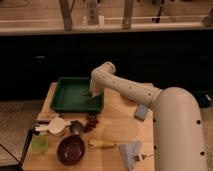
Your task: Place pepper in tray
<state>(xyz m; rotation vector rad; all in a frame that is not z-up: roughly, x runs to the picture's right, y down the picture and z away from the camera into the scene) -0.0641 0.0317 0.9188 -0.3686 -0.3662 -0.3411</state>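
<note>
The dark green rectangular tray (59, 96) sits at the back left of the wooden table. My white arm reaches in from the right, and my gripper (93, 93) hangs over the tray's right half, close above its floor. A small slender dark green shape, the pepper (86, 93), shows just left of the gripper tip inside the tray. I cannot tell whether it is held or lying on the tray floor.
In front of the tray are a dark berry cluster (91, 121), a metal cup (76, 127), a white lid (56, 125), a light green cup (40, 142), a round brown bowl (71, 149), a yellowish elongated item (102, 144), a blue sponge (141, 112) and a grey-blue object (131, 150).
</note>
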